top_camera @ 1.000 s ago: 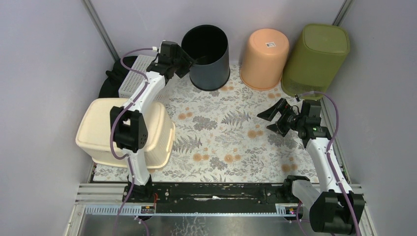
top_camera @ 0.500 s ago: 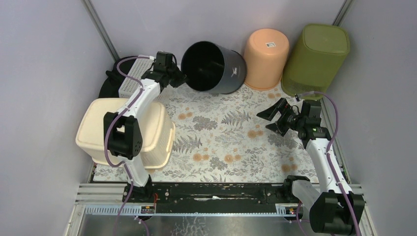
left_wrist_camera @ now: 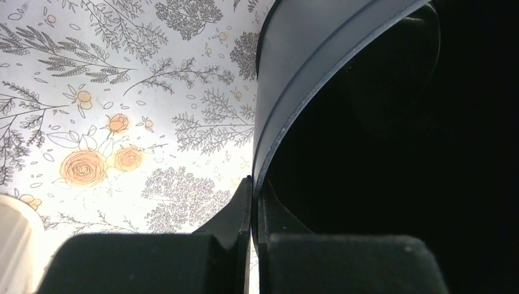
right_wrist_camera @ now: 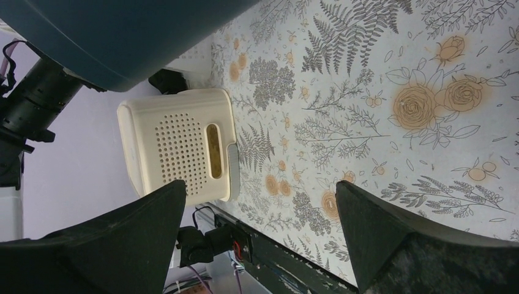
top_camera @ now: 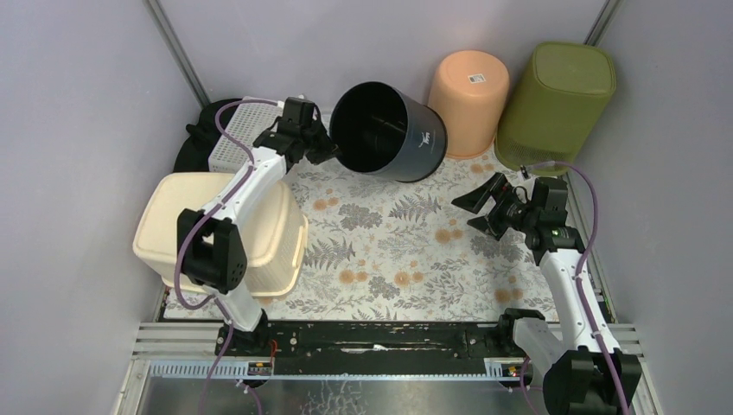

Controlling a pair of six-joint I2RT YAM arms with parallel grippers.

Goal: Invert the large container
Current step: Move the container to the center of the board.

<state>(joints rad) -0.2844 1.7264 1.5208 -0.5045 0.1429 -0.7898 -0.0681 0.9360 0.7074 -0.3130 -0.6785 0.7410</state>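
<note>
The large container [top_camera: 406, 138] is a black round bin at the back of the floral mat, lifted and tipped on its side with its mouth facing left and toward the camera. My left gripper [top_camera: 334, 154] is shut on its rim at the lower left edge. In the left wrist view one finger lies outside the container's wall [left_wrist_camera: 294, 73] and one inside, where my left gripper [left_wrist_camera: 254, 184] pinches the rim. My right gripper [top_camera: 478, 203] hangs open over the mat's right side, holding nothing. The right wrist view shows the container's dark wall [right_wrist_camera: 122, 37] at the top left and my right gripper [right_wrist_camera: 260, 190] spread wide.
An upturned cream basket [top_camera: 186, 229] sits at the left, also the cream basket [right_wrist_camera: 177, 147] in the right wrist view. A white perforated box [top_camera: 232, 143] lies behind it. An upturned orange bin [top_camera: 467, 99] and an upturned green bin [top_camera: 557, 104] stand at the back right.
My left gripper has shut on the container's rim. The container has gone from upright to tipped over sideways, and has shifted right and toward the mat's middle. The right arm has not moved.
</note>
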